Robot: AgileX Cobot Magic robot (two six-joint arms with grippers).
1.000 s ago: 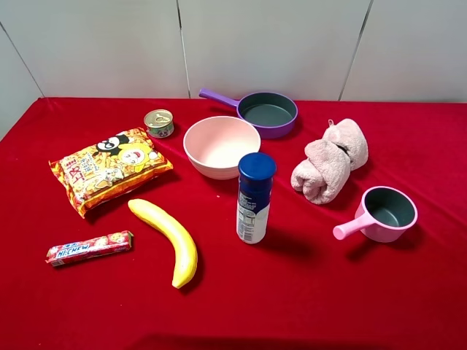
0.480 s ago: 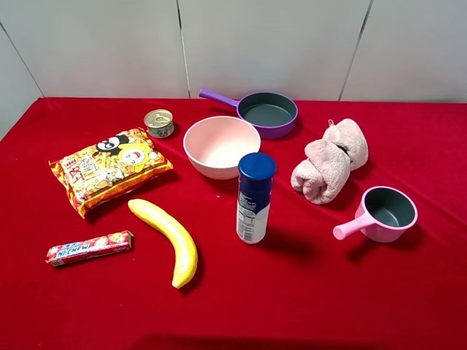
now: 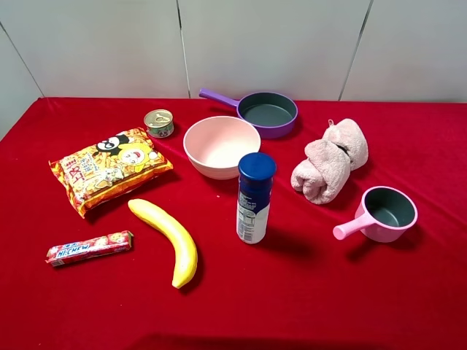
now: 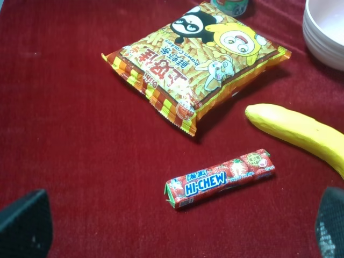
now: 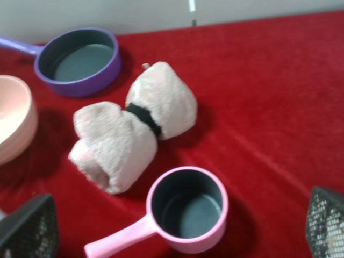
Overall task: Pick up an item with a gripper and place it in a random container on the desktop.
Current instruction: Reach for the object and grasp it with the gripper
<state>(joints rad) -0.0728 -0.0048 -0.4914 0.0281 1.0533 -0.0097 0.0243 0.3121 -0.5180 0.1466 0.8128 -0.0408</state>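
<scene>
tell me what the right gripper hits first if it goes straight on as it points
Most likely the small pink cup, centred between the open jaws just ahead; the rolled towel lies beyond. Depth is unclear.

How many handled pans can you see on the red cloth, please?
2: the purple pan at the back, and the small pink cup on the right, by the rolled towel.

The left gripper [image 4: 174, 228] and the right gripper [image 5: 177, 226] are both raised, jaws spread wide and gripping nothing, only their dark fingertips [image 4: 24, 226] in view.
</scene>
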